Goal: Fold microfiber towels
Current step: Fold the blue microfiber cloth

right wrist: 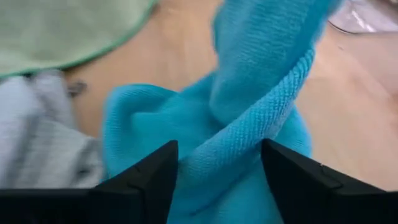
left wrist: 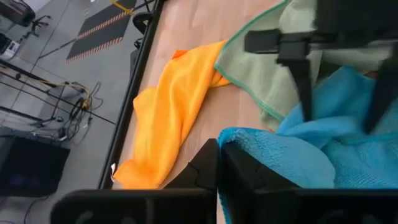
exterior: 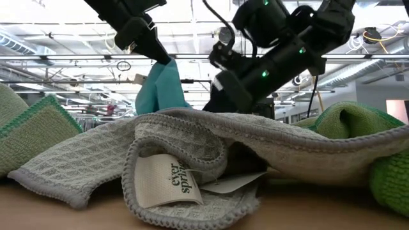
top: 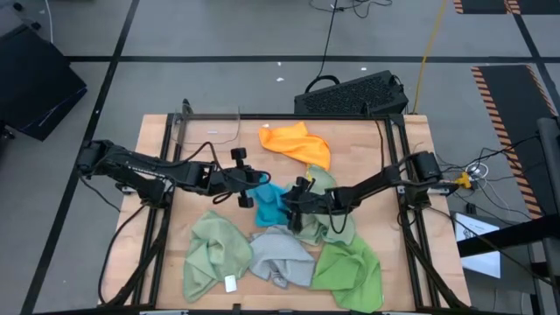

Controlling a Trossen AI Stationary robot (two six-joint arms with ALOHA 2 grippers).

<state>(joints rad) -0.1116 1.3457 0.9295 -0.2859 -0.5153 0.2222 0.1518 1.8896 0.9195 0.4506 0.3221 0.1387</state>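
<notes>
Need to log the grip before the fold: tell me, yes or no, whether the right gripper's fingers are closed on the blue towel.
No: in the right wrist view the right gripper stands open, its fingers apart either side of the blue towel.

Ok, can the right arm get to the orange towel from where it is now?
Probably yes. The orange towel lies mostly on bare wood, the pale green towel's edge over one end. The right gripper, open, straddles the blue towel that the left gripper pinches, so it must back off first.
</notes>
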